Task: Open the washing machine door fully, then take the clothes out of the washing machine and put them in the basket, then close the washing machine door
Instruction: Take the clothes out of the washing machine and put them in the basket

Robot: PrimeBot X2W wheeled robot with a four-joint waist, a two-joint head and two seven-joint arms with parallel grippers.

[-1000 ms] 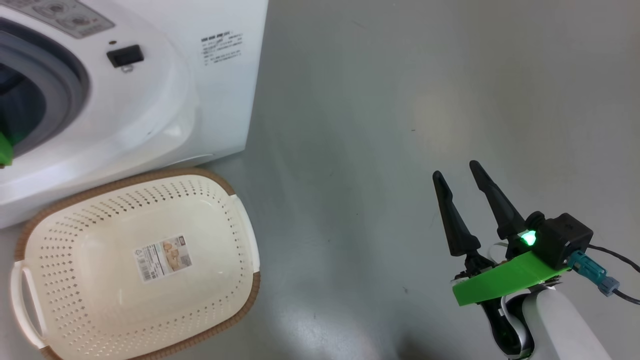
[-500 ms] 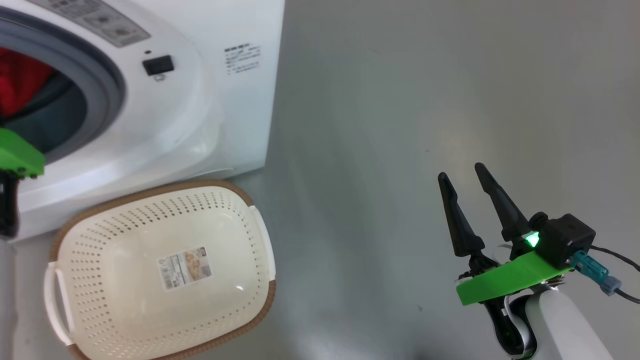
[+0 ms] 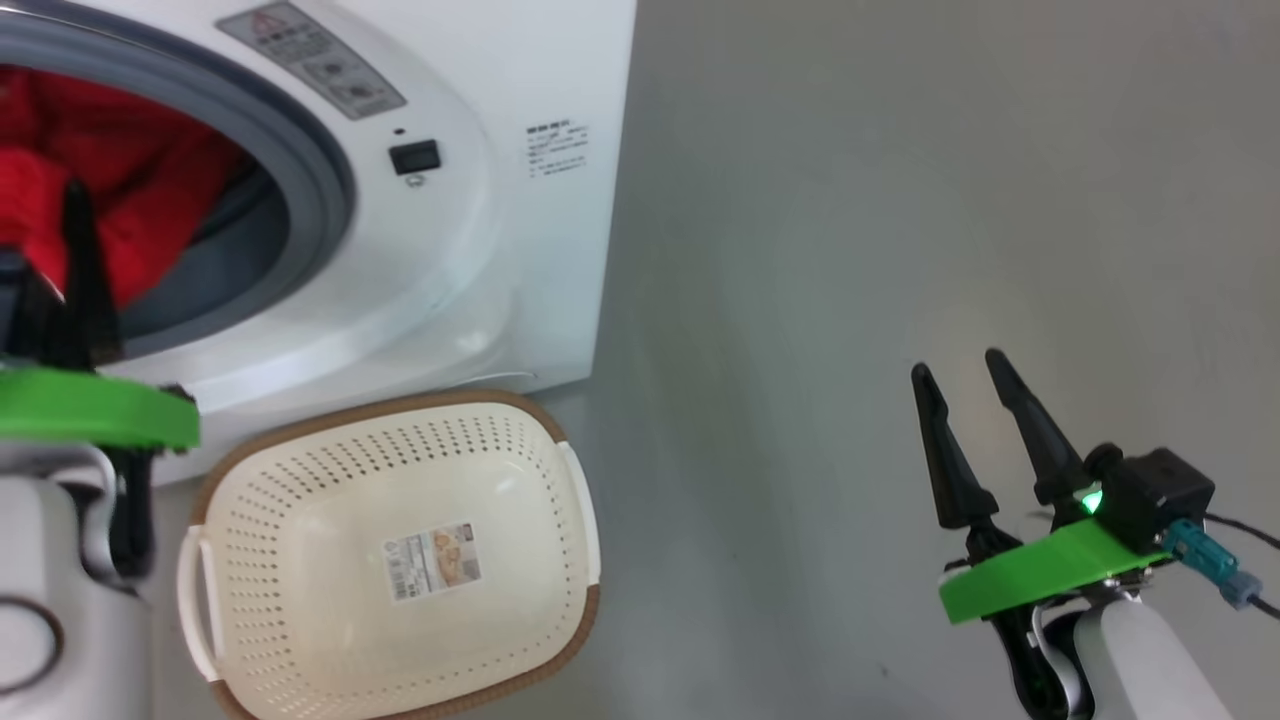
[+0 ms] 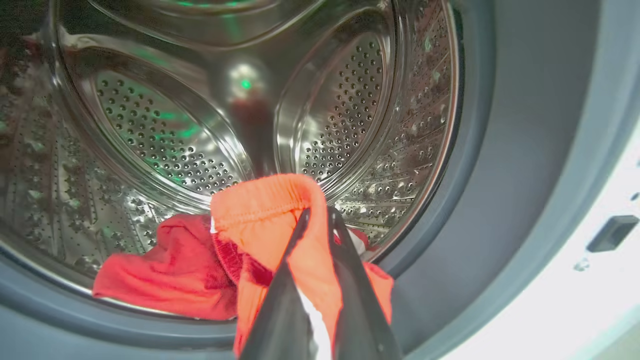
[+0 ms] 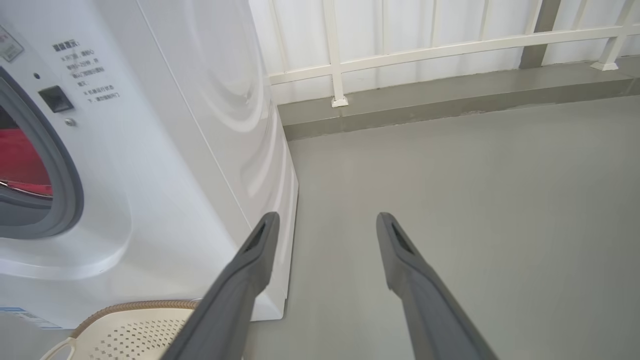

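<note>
The left tool (image 4: 318,214) was clenched on a fold of the clothes (image 4: 260,205) at the mouth of the washing machine (image 3: 480,250). Its two dark fingers were pressed together, the red fabric was draped over them, and a white stripe showed between them lower down. The rest of the red clothes lay on the bottom of the perforated steel drum (image 4: 165,130) and over the lower lip of the grey rubber ring (image 3: 325,200), so the clothes were partly inside the machine. The basket (image 3: 300,480) stood on the floor (image 3: 850,250) just in front of the washing machine, beside the left arm, and a paper label (image 3: 432,562) lay on its bottom. The right tool (image 3: 956,363) was released, with its fingers well apart and holding nothing, over bare floor well to the right of the basket. In the right wrist view, the white side of the machine and a corner of the basket were seen to the left of those fingers.
</note>
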